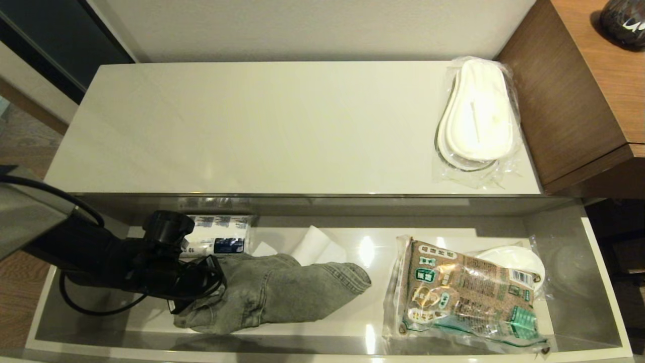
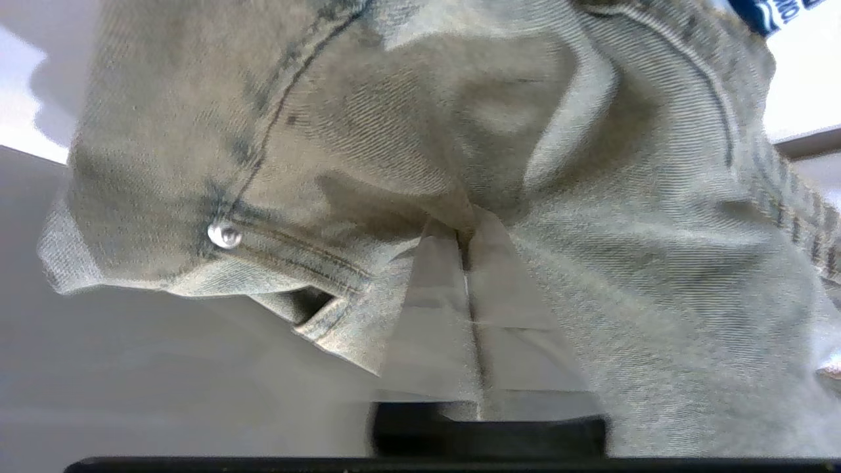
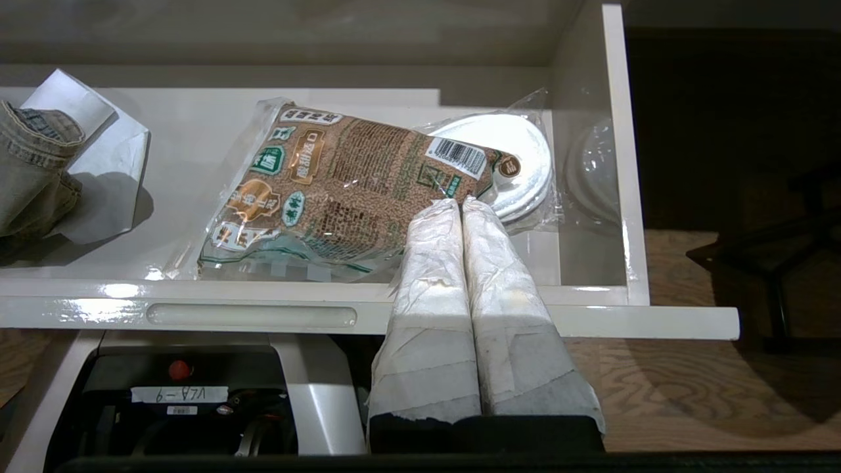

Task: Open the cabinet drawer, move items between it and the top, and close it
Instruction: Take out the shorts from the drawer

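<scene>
The cabinet drawer (image 1: 599,282) stands pulled out below the glossy cream top (image 1: 252,126). Faded grey-blue jeans (image 1: 282,292) lie crumpled in the drawer's left half. My left arm (image 1: 126,262) reaches into the drawer from the left, and its fingers are buried in the denim. In the left wrist view my left gripper (image 2: 463,226) is shut on a fold of the jeans (image 2: 591,263). The wrapped white slippers (image 1: 476,116) lie on the top at its right end. My right gripper (image 3: 461,205) hangs shut and empty in front of the drawer's front edge (image 3: 250,315).
A brown-and-green printed packet (image 1: 463,297) lies in the drawer's right half over a wrapped white round item (image 1: 519,259). A white paper roll (image 1: 219,237) and a white sheet (image 1: 315,244) sit behind the jeans. A brown wooden unit (image 1: 569,101) borders the top's right end.
</scene>
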{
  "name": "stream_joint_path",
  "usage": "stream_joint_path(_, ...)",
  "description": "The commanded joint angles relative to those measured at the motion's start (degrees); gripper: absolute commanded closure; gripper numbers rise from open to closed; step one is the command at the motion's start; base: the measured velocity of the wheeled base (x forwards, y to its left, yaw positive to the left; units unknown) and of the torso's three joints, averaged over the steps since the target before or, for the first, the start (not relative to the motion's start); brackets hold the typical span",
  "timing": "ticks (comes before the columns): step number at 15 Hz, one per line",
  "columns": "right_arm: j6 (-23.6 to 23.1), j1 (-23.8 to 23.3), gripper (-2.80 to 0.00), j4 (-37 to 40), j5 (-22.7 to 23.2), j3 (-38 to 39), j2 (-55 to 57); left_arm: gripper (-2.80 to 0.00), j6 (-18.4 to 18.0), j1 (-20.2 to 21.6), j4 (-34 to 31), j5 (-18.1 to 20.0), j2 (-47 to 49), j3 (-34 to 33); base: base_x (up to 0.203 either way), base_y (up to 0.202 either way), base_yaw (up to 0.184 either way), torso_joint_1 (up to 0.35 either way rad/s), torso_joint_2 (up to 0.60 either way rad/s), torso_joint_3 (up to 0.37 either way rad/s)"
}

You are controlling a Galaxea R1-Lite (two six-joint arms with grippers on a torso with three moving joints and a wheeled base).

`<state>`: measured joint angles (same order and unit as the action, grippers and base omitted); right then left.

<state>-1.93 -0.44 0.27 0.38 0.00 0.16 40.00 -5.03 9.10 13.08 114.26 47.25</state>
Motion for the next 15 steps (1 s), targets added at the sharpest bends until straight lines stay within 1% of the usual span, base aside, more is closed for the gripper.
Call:
stream_joint_path(1,-0.01,0.0,0.0,0.0,0.0,0.09,0.1,0.0,0.22,-0.06,-0.04,0.1,-2.76,-0.35,0.0,0.0,0.0,0.0,0.0,0.0)
stream_joint_path(7,-0.1,0.0,0.0,0.0,0.06,0.09,0.02,0.0,0.47,-0.15,-0.07,0.1,-3.0,-0.76,0.0,0.0,0.0,0.0,0.0,0.0)
stream_joint_path(10,-0.18,0.0,0.0,0.0,0.06,0.09,0.02,0.0,0.75,-0.14,-0.71,0.12,-8.2,-0.76,0.0,0.0,0.0,0.0,0.0,0.0)
stream_joint_path(13,-0.27,0.0,0.0,0.0,0.15,0.09,0.02,0.0,0.82,-0.18,-1.62,0.22,-9.66,-0.76,0.0,0.0,0.0,0.0,0.0,0.0)
stream_joint_path(14,-0.36,0.0,0.0,0.0,0.15,0.09,0.02,0.0,0.74,-0.23,-3.0,0.49,-11.51,-0.73,0.0,0.0,0.0,0.0,0.0,0.0)
stream_joint_path(15,-0.36,0.0,0.0,0.0,0.15,0.09,0.02,0.0,0.6,-0.29,-5.01,1.0,-15.4,-0.6,0.0,0.0,0.0,0.0,0.0,0.0)
